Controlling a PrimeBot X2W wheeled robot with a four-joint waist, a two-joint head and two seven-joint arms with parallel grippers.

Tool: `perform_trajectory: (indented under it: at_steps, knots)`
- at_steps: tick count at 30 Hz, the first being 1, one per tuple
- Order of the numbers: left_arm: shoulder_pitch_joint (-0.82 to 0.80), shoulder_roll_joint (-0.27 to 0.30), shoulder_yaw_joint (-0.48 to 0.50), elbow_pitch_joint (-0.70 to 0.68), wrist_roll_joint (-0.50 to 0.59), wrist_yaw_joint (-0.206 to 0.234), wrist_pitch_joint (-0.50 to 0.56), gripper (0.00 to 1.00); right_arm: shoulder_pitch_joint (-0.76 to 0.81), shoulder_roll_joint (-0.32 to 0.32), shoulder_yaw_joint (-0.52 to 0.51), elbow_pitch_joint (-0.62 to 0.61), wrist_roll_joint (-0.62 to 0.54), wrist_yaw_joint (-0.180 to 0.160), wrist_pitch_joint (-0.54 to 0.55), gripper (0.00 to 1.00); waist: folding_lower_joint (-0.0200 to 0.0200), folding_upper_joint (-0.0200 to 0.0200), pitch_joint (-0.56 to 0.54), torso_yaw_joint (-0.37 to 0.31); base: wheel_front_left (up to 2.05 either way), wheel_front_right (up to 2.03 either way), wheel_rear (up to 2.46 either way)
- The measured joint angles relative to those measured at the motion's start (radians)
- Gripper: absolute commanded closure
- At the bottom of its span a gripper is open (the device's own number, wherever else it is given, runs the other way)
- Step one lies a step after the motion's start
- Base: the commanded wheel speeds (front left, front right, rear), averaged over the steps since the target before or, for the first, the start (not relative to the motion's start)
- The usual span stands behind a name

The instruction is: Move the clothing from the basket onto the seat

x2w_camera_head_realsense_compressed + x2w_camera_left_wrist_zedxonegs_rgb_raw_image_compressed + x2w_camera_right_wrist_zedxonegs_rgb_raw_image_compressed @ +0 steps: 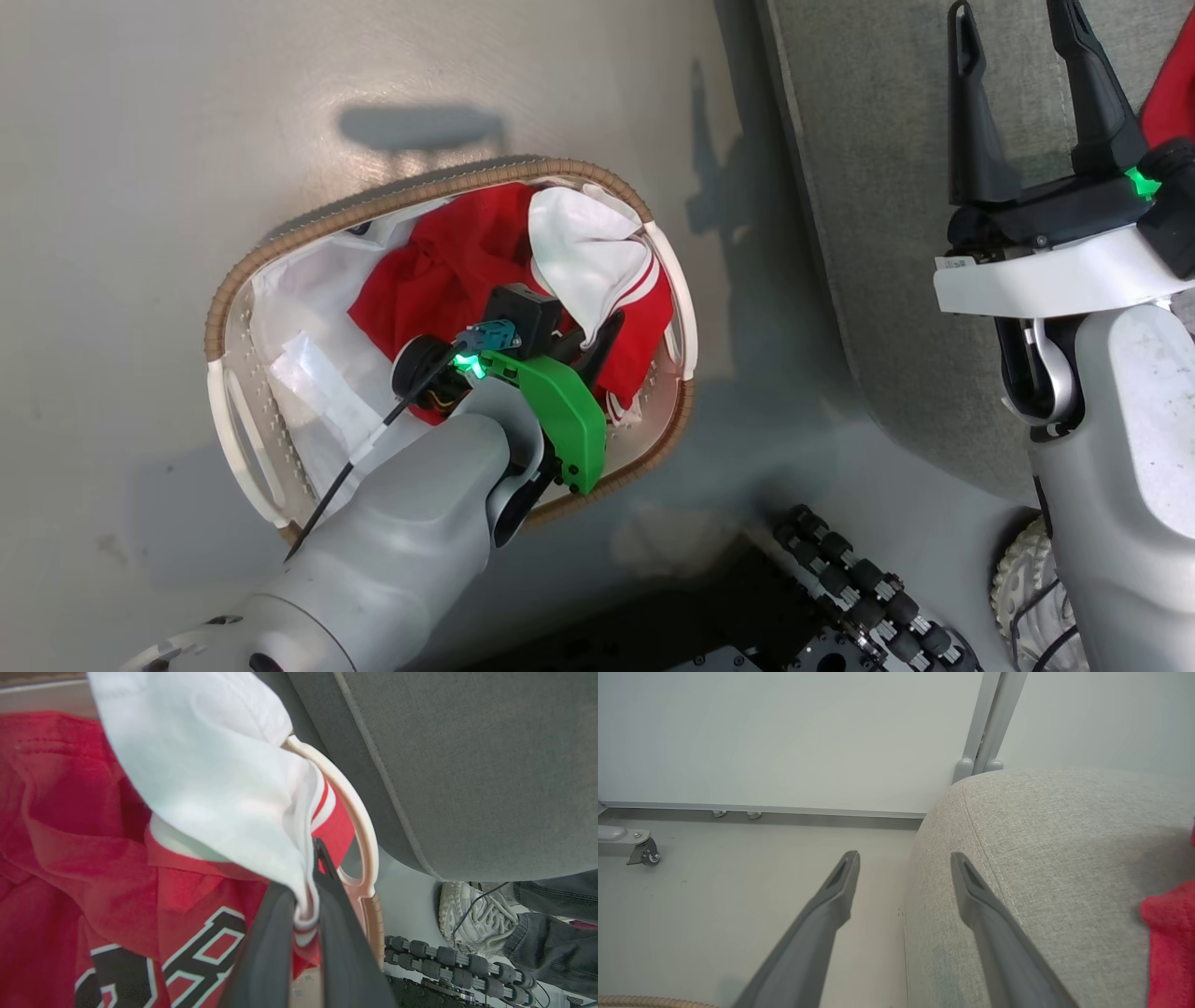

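Seat (896, 233): stood just beside the basket (219, 317).
Basket: held the clothing (448, 261), heaped.
Your left tool (302, 877): pinched the white striped hem; grasp step in hand.
Your right tool (1016, 28): spread, empty, over the seat.
Next you needed a clean lift seatward.

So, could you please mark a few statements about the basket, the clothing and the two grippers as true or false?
1. The left gripper is shut on the red and white soft fabric jersey. True.
2. The right gripper holds clothing. False: it is open and empty, by the edge of the large grey fabric seat.
3. The oval white plastic basket with a brown rim stands on the seat. False: it stands on the pale floor beside it.
4. A piece of red fabric lies on the seat. True.
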Motion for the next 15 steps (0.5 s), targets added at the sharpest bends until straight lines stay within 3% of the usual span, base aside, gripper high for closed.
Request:
perform_trajectory:
  at_steps: [10,15]
  knots:
    - [0.063,0.021,0.04,-0.018,-0.056,0.0,0.0,1.0,-0.002,0.007,0.027,0.046,0.016,0.0,0.0,0.0,-0.0001,0.0,-0.096,0.016,0.0,0.0,0.0]
    - [0.135,0.034,0.125,-0.052,-0.053,0.0,0.0,1.0,0.018,0.014,0.057,0.076,0.022,0.0,0.0,0.0,-0.0001,0.0,-0.167,0.033,0.0,0.0,0.0]
